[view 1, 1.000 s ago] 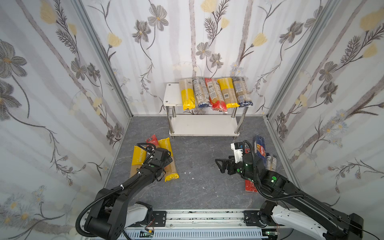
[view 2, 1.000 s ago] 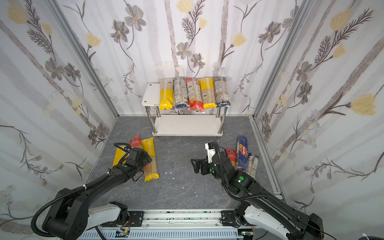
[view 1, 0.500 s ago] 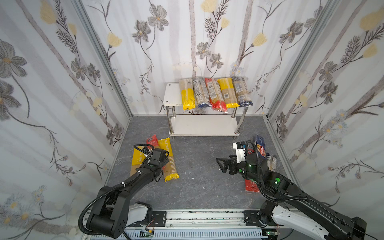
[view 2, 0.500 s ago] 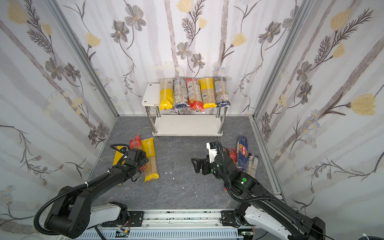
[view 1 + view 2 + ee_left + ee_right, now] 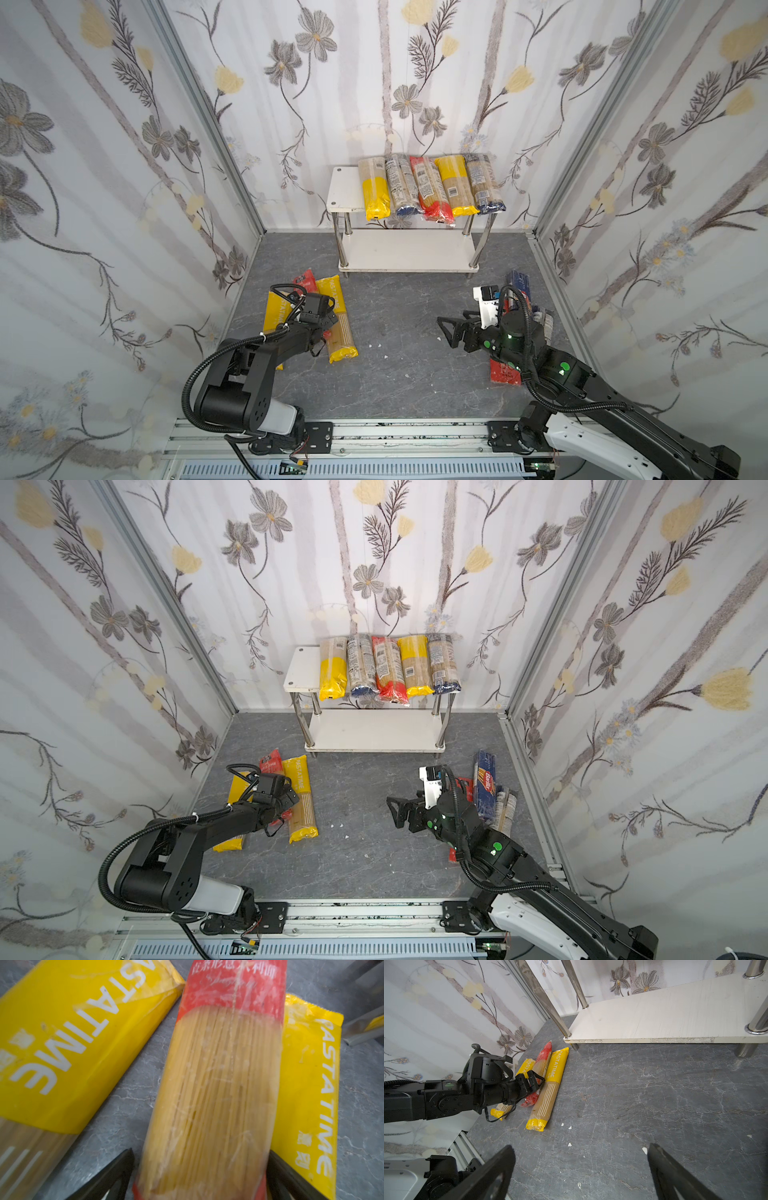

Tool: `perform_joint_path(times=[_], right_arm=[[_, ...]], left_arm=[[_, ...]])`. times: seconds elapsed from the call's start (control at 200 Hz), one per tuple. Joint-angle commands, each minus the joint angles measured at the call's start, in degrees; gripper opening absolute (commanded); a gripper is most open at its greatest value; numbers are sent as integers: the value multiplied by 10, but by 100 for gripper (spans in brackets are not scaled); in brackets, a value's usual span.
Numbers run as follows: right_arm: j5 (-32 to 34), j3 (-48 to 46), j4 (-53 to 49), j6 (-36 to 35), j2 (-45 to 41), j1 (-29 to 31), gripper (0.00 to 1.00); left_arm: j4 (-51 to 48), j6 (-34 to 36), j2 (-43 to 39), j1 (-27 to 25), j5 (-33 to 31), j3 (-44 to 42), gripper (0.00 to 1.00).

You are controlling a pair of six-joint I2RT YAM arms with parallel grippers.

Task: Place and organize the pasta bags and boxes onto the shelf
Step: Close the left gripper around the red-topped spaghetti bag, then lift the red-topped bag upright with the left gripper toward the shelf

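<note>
Red-ended clear spaghetti bag (image 5: 218, 1084) lies btwn left fingers (image 5: 110, 1176), spread wide, unclamped; left arm (image 5: 286, 336) stretched low, fwd. Right fingers (image 5: 492, 1174) open.

Red-ended spaghetti pack (image 5: 212, 1084) lies flat between the spread jaws of the left gripper (image 5: 200, 1151). A yellow PASTATIME pack (image 5: 311, 1084) touches it on one side; a second yellow pack (image 5: 62, 1043) lies apart on the other. A dark blue Barilla box (image 5: 485, 783) lies flat behind the right gripper (image 5: 395, 812). The shelf (image 5: 345, 195) stands well beyond both grippers, with five packs (image 5: 428, 187) side by side on its top board.
</note>
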Motion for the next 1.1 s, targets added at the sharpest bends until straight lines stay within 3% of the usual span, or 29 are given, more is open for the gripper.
perform_joint_path(times=[0.0,0.145,0.41,0.659,1.094], right_arm=[[8,0,-5,8,-1,0,100],[6,3,-2,9,4,0,100],[6,14,-8,4,11,0,100],[4,16,-5,5,20,0,100],[-11,23,11,4,25,0,100]], left_arm=[[12,10,7,0,20,1,98],[13,14,23,1,31,5,78],[12,19,35,1,55,7,25],[-5,-9,-56,0,62,-20,1],[-182,22,-242,-2,39,72,0]])
